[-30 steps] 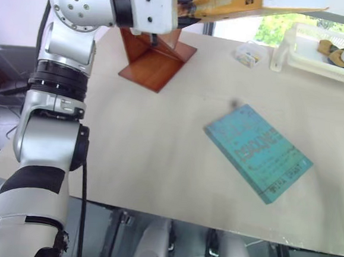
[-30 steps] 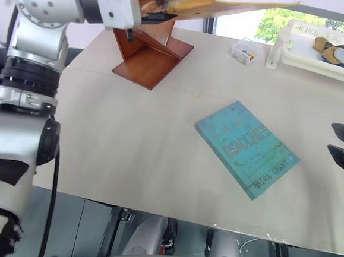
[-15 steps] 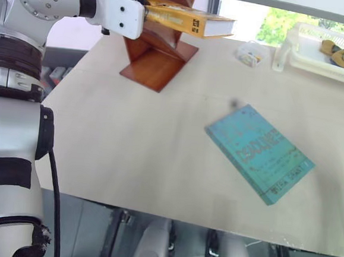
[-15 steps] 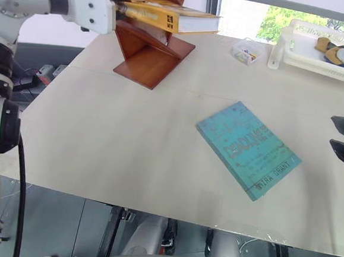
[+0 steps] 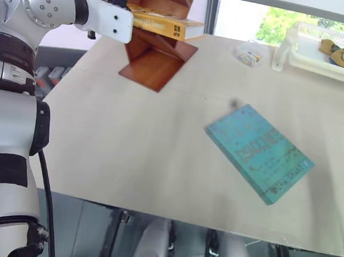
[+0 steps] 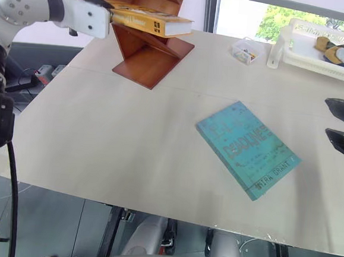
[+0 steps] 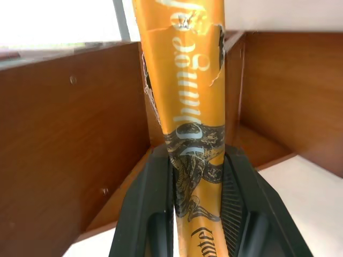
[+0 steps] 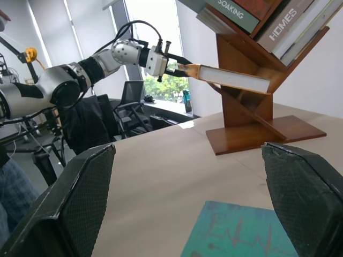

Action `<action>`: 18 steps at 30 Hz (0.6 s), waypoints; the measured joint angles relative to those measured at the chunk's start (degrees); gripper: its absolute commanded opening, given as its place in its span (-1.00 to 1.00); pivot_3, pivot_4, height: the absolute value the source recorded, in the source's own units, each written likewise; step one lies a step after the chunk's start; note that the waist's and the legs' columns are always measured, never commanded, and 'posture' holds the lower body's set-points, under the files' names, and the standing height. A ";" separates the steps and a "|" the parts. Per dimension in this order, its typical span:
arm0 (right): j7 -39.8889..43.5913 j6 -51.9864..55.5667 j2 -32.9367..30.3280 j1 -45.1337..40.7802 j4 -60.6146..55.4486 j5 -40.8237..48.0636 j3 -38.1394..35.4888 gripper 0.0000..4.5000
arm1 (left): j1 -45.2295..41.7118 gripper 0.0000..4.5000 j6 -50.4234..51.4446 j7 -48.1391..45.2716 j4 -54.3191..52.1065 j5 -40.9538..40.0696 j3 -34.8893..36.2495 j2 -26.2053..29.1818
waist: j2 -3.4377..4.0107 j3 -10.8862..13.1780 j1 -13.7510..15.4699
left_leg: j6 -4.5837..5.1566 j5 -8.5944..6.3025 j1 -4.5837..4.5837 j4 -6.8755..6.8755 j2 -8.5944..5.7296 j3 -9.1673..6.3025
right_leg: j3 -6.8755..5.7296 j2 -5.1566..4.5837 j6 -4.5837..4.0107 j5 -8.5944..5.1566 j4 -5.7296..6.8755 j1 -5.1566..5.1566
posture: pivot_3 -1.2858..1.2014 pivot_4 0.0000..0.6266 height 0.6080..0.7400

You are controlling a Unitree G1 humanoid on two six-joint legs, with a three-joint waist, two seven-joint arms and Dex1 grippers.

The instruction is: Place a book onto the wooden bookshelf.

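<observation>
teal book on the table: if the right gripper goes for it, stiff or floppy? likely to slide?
The teal book lies flat and closed, its edges straight, so it probably lifts as one stiff slab. Flat on the smooth table, it would likely slide rather than tip when pushed. It sits low, so the open right gripper may struggle to get a finger under an edge.

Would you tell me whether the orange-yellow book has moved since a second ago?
Yes. The book, shut in the left gripper, has swung level and drawn left into the wooden bookshelf.
</observation>
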 measured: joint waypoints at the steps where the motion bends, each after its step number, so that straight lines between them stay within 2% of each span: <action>1: -0.08 -0.06 0.02 -0.02 -0.12 -0.03 0.17 1.00 | -0.38 -0.54 0.10 0.72 0.65 0.51 -0.41 -0.01 | -0.01 0.00 0.00 | 0.00 0.00 0.00 0.00 0.00 0.04 | 0.03 0.00 0.01 0.00 0.01 -0.03 | 0.03 -0.52 0.57; 13: -1.19 -1.20 0.47 -0.15 -0.74 -0.27 1.22 1.00 | -1.64 -0.54 1.73 6.70 4.94 3.30 -2.43 -1.05 | -0.07 0.03 -0.40 | 0.00 0.00 0.01 0.02 0.01 0.35 | 0.38 0.00 0.02 -0.01 0.34 -0.33 | 0.03 -0.52 0.57; 14: -1.24 -1.25 0.48 -0.09 -1.02 -0.27 1.22 1.00 | -1.64 -0.26 1.88 6.70 5.20 3.30 -2.51 -1.05 | -0.07 0.03 -0.55 | 0.00 0.00 0.01 0.02 0.01 0.37 | 0.40 0.00 0.02 -0.01 0.36 -0.35 | 0.03 -0.52 0.57; 15: -1.28 -1.30 0.48 0.10 -1.33 -0.27 1.21 1.00 | -1.64 -0.15 2.28 6.78 5.41 3.32 -2.60 -1.06 | -0.07 0.03 -0.71 | 0.00 0.00 0.01 0.02 0.01 0.38 | 0.41 0.00 0.02 -0.01 0.38 -0.37 | 0.03 -0.52 0.57; 16: -1.30 -1.30 0.48 0.31 -1.43 -0.27 1.20 1.00 | -1.65 0.10 2.62 6.94 5.48 3.38 -2.64 -1.05 | -0.09 0.04 -0.87 | 0.00 0.00 0.01 0.03 0.01 0.39 | 0.42 0.00 0.02 -0.01 0.39 -0.37 | 0.03 -0.52 0.57; 17: -1.33 -1.30 0.48 0.66 -1.50 -0.27 1.19 1.00 | -1.74 0.17 3.06 7.47 5.50 3.74 -2.94 -1.04 | -0.10 0.04 -0.99 | 0.00 0.00 0.01 0.03 0.01 0.40 | 0.44 0.00 0.02 -0.01 0.40 -0.37 | 0.03 -0.52 0.57; 18: -1.39 -1.30 0.50 0.83 -1.52 -0.26 1.18 1.00 | -1.94 0.44 3.73 7.97 5.51 4.37 -3.17 -1.04 | -0.10 0.04 -1.12 | 0.00 0.00 0.02 0.04 0.01 0.44 | 0.48 -0.01 0.02 -0.01 0.42 -0.39 | 0.03 -0.52 0.57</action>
